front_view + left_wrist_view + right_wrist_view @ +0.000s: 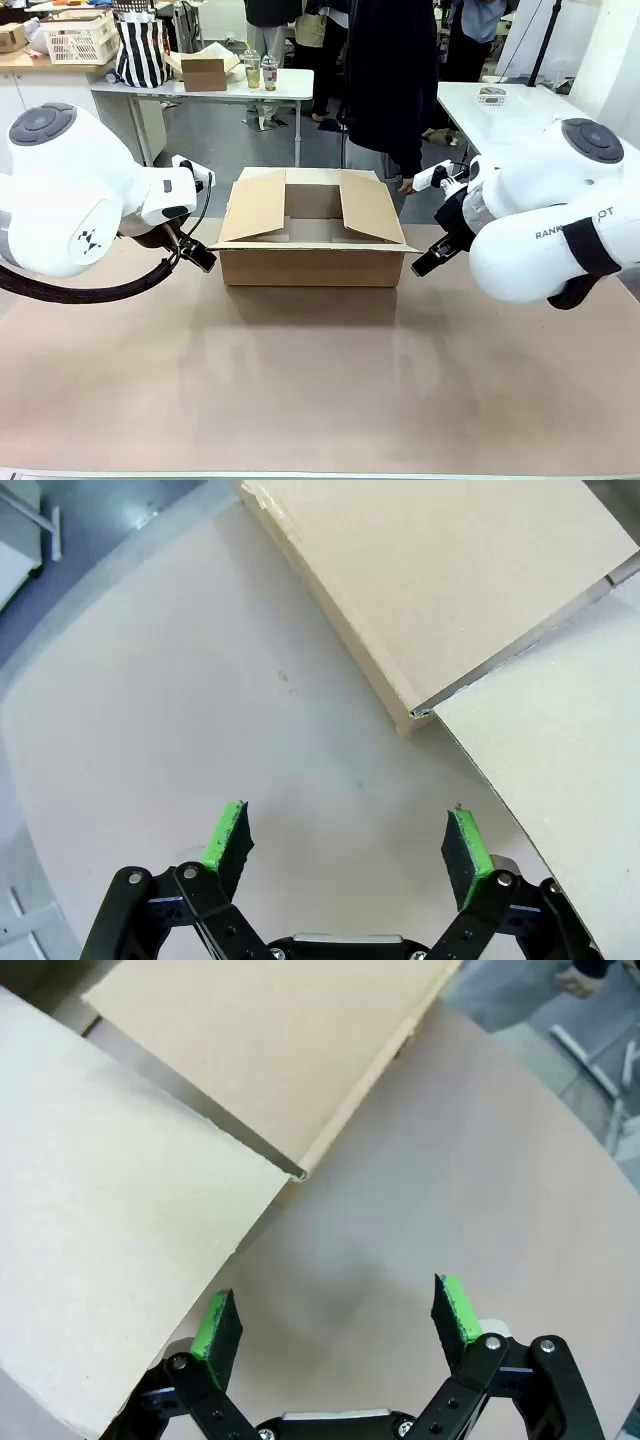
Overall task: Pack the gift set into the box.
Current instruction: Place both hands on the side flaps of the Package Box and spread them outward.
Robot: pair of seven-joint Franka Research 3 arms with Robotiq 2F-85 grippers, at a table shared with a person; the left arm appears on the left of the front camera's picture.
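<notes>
The box [312, 268] sits flaps open on the bench [320, 390]; the left pincer [198, 258] hangs just beside its left end, the right pincer [424, 266] beside its right; both gape wide, empty.

Directly ahead of the left gripper [345, 832] and the right gripper [335, 1317], bare table [190, 710] is left free; just beyond, passage is blocked by the box [450, 570].

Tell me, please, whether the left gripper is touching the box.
Apart: the left wrist view shows bare table between the box and the open left gripper.
</notes>
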